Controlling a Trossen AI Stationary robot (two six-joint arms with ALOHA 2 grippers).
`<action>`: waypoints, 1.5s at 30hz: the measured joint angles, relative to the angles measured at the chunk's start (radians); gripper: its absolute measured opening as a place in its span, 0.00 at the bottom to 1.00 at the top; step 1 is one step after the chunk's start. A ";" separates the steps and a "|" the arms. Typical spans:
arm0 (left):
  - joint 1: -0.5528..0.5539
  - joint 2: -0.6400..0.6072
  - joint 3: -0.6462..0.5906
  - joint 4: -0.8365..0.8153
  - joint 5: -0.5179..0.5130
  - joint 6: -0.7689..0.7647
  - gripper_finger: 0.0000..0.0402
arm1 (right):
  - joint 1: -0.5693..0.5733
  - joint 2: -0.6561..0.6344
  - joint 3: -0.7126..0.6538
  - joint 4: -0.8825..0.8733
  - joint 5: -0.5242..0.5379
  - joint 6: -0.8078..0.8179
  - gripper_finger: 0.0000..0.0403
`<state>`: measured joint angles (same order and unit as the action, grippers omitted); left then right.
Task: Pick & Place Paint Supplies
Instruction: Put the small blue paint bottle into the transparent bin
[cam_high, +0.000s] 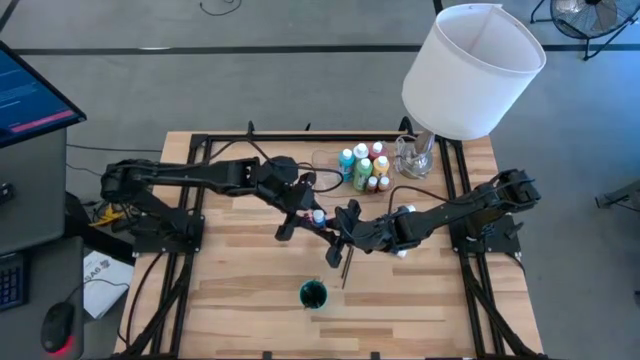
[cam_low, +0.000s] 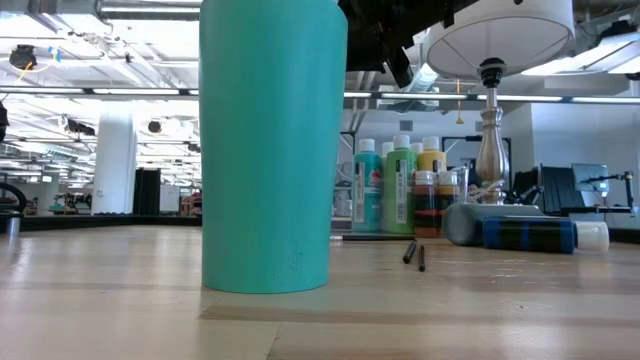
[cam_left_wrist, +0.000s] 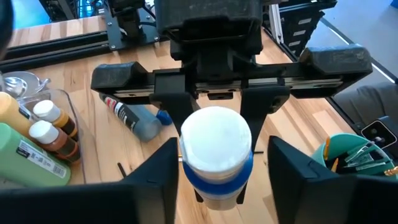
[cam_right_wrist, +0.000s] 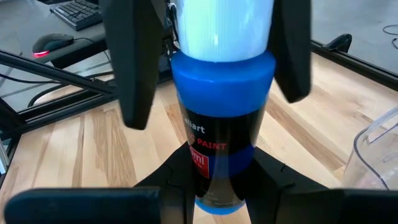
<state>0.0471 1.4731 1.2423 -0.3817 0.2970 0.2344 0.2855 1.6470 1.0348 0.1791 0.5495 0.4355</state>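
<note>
High view: over the slatted wood table (cam_high: 240, 300) on grey floor, right claw (cam_high: 338, 232) grips a blue paint bottle (cam_high: 320, 217), left claw (cam_high: 300, 213) wide around it.

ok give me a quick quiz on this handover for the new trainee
1. True or false: the right tool grips the blue bottle.
2. Where is the teal cup? A: alone on the table, apart from the bottle group. B: inside the tray. C: in the left tool.
3. Which part of the blue bottle do the left tool's fingers flank?

Key: 1 true. 2 A. 3 its white cap.
</note>
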 joint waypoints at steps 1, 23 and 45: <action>0.000 0.000 0.000 0.000 0.000 0.000 0.31 | 0.000 0.000 0.000 0.000 0.000 0.000 0.22; -0.001 0.000 -0.001 -0.009 -0.036 -0.015 0.11 | 0.035 -0.048 0.001 -0.054 0.005 -0.025 0.51; 0.087 0.259 0.007 0.451 -0.162 -0.066 0.11 | 0.445 -0.273 -0.197 -0.659 0.602 0.585 0.70</action>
<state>0.1340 1.7322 1.2490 0.0690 0.1351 0.1680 0.7301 1.3744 0.8376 -0.4802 1.1511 1.0205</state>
